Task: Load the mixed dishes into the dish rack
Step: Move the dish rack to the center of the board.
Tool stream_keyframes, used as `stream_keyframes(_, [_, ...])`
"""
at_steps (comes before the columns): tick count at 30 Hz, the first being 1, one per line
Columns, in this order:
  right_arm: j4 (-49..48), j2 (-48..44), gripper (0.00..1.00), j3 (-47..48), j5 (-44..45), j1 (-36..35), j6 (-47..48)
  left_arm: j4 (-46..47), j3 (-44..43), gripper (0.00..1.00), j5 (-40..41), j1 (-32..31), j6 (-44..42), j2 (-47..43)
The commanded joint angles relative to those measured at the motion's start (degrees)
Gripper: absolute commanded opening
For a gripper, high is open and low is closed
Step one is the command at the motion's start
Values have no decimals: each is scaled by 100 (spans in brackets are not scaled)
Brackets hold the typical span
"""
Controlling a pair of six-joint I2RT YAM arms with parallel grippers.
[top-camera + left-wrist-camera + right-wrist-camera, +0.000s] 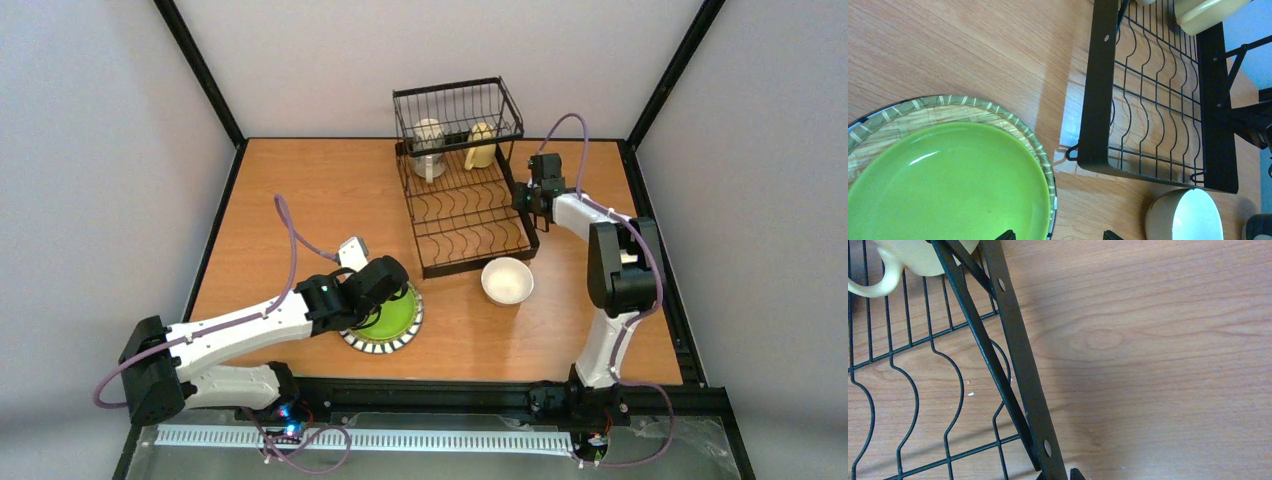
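Note:
The lime-green plate [392,322] with its striped rim lies on the table at front centre. My left gripper [388,292] hangs over it, open. In the left wrist view its fingertips [1007,235] straddle the right rim of the plate [948,185]. A cream-white bowl [507,280] stands upright to the plate's right and shows in the left wrist view [1184,217]. The black wire dish rack [465,195] holds two mugs [482,146] beneath its raised basket. My right gripper [533,197] is at the rack's right side rail [1018,355], its fingers closed narrowly around that rail.
The rack's near corner [1093,155] sits just beyond the plate and the bowl. A cream mug [903,260] rests on the slotted base. Black frame posts border the table on both sides and at the back.

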State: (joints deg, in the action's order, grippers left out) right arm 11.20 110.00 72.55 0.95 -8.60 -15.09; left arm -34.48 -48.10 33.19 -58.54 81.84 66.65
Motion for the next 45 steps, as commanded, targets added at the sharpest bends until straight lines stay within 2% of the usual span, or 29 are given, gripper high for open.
stream_keyframes(1, [581, -84, 2, -395, 1257, 414, -619, -59, 27, 100, -18, 27, -28, 15])
stream_keyframes(13, [495, -631, 2, -1154, 1397, 484, -803, 57, 126, 100, -124, 27, -92, -39])
stream_keyframes(23, [531, -891, 2, -1322, 1425, 560, -860, 178, -72, 100, -207, 32, -520, 275])
stream_keyframes(32, [498, -906, 2, -1332, 1470, 568, -925, 523, -569, 100, -658, 27, -1560, 858])
stream_keyframes(45, [457, -897, 2, -1388, 1408, 592, -1044, 978, -1791, 100, -1942, 18, -2962, 2156])
